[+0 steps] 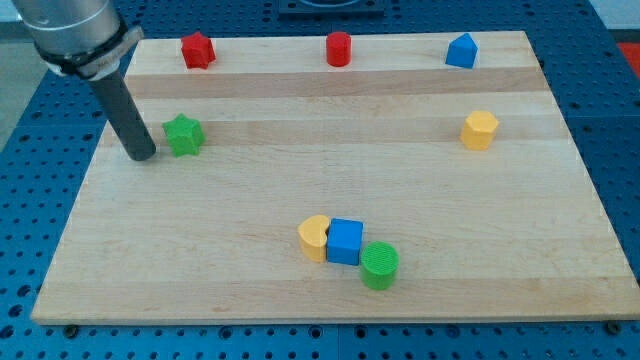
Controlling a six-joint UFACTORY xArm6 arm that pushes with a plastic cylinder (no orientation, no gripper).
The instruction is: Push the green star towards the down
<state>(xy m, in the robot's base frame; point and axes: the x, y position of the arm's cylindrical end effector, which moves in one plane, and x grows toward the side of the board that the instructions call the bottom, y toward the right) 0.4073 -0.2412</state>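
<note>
The green star (184,135) lies on the wooden board (250,200) at the view's upper left. My tip (141,156) rests on the board just left of the star and slightly below it, with a small gap between them. The dark rod rises from the tip toward the view's top left corner.
A red star (198,50), a red cylinder (339,48) and a blue triangle (461,51) line the top edge. A yellow hexagon (480,130) sits at right. A yellow block (314,238), a blue cube (345,241) and a green cylinder (379,265) cluster at bottom centre.
</note>
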